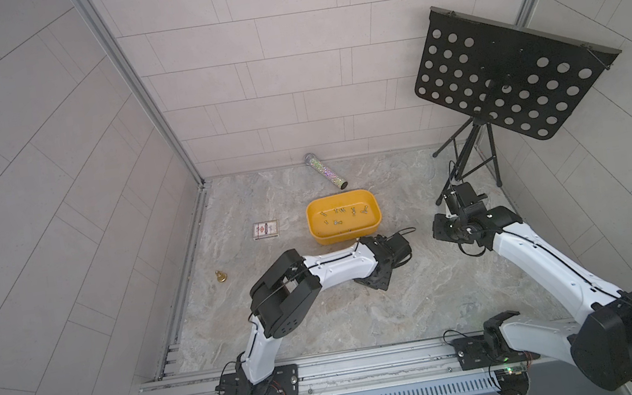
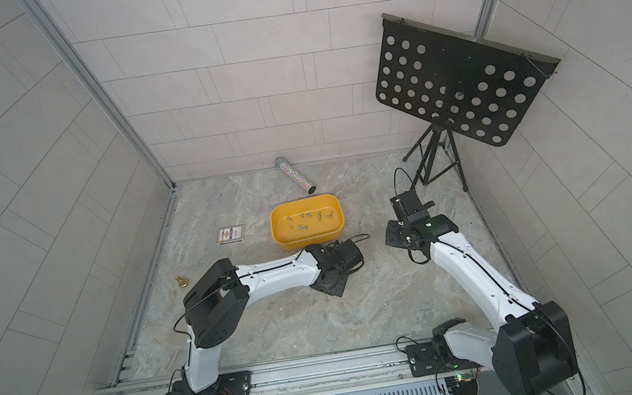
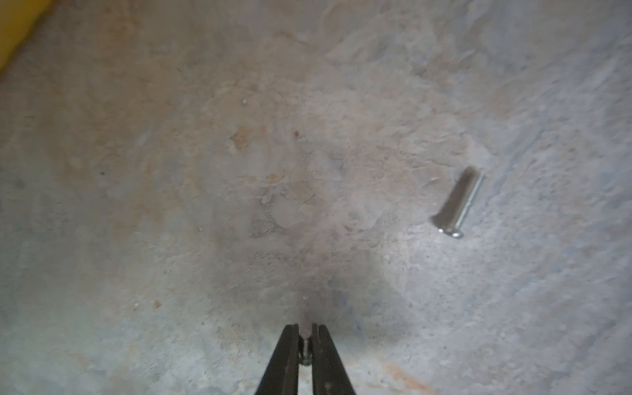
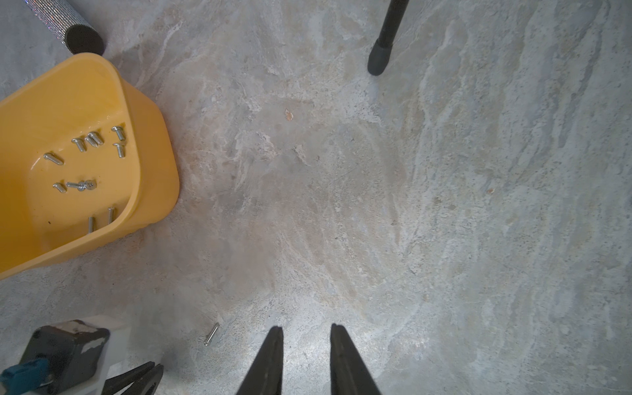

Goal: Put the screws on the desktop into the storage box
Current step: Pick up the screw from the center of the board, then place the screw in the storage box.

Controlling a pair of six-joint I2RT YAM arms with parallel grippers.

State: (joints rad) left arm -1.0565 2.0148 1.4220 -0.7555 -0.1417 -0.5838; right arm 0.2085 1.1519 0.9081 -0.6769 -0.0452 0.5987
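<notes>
My left gripper [image 3: 306, 327] points down at the desktop [image 1: 425, 296] just in front of the yellow storage box [image 1: 312, 224], and is shut on a small silver screw [image 3: 305, 349] pinched between its fingers. Another screw [image 3: 458, 201] lies loose on the marble close by, and it also shows in the right wrist view as a screw [image 4: 211, 334] beside the left arm's fingers [image 4: 136, 376]. My right gripper [image 4: 306, 330] hangs open over bare desktop to the right of the storage box [image 4: 147, 154], with nothing between its fingers. Several screws [image 4: 85, 140] lie inside the box.
A printed card box [image 1: 266, 230] lies left of the tub and a brass bell [image 1: 220, 276] stands near the left wall. A glittery tube [image 1: 325, 172] lies behind the tub. A black music stand [image 1: 510, 70] fills the back right corner, one foot [image 4: 378, 61] ahead of my right gripper.
</notes>
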